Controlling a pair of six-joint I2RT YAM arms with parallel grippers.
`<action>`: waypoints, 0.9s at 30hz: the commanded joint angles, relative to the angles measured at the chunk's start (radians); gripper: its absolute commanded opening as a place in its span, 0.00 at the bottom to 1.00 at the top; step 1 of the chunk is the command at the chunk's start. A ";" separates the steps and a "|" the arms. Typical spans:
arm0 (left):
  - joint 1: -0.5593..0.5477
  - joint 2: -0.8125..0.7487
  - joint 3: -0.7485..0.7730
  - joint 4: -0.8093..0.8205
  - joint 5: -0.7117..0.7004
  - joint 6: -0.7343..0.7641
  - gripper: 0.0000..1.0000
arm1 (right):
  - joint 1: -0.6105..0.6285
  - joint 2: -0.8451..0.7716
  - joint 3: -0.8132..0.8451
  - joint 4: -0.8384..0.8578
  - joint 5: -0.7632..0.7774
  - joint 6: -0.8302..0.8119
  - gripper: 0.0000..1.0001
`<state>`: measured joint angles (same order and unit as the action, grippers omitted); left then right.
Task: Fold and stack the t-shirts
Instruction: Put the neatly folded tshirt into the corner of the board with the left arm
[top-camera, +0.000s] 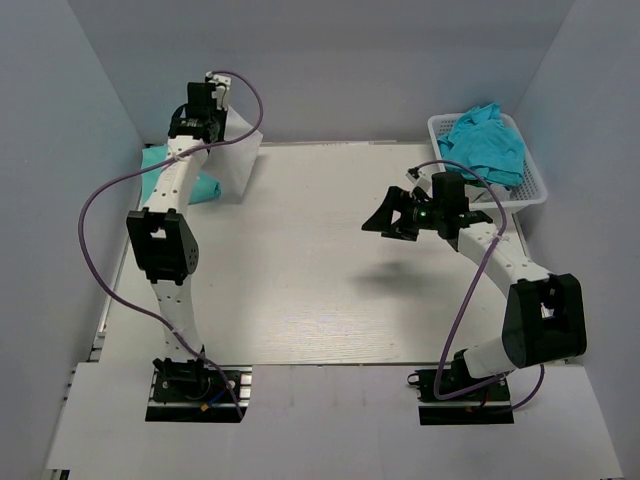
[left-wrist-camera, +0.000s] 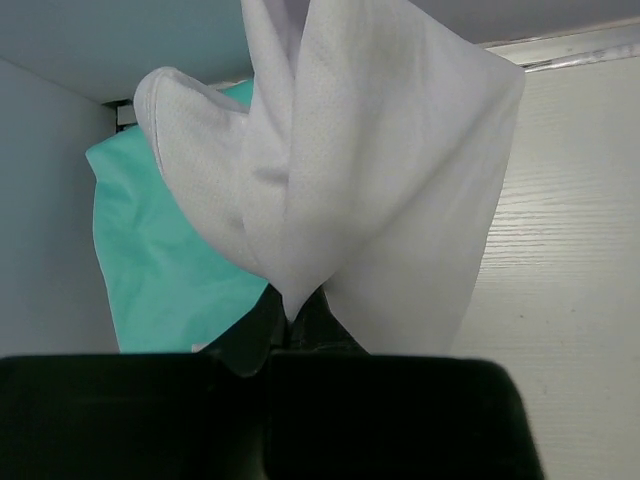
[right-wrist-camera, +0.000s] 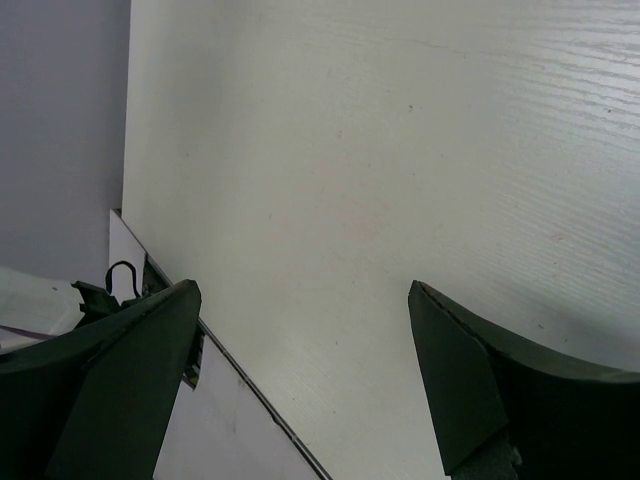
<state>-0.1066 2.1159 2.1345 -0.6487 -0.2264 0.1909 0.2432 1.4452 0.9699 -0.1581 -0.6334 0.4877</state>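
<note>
From above, note the left gripper (top-camera: 213, 92) raised at the far-left corner, clamped on a soft white cloth t-shirt (top-camera: 240, 155) hanging beside a folded turquoise-teal t-shirt (top-camera: 205, 186). Note also crumpled teal t-shirts (top-camera: 490, 145) in the white plastic lattice basket (top-camera: 536, 190), and the right gripper (top-camera: 392, 218) spread wide, holding nothing.

Left wrist: see the white cloth bunched and twisted above the pinch.

Right wrist: find only pale wooden table (right-wrist-camera: 380, 150) between splayed fingers (right-wrist-camera: 130, 370).

Probably best: lay the white t-shirt on top of the folded teal one, let go.
</note>
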 joint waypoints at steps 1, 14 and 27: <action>0.047 -0.024 0.050 -0.011 0.032 0.015 0.00 | -0.001 -0.034 0.032 -0.020 0.017 0.000 0.90; 0.220 0.044 0.085 0.009 0.131 -0.085 0.00 | 0.005 0.035 0.091 -0.018 -0.011 0.035 0.90; 0.304 0.134 0.061 0.054 0.110 -0.080 0.00 | 0.005 0.049 0.139 -0.052 0.018 0.032 0.90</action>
<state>0.1825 2.2623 2.1849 -0.6331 -0.0906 0.1146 0.2443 1.4815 1.0584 -0.2043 -0.6155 0.5175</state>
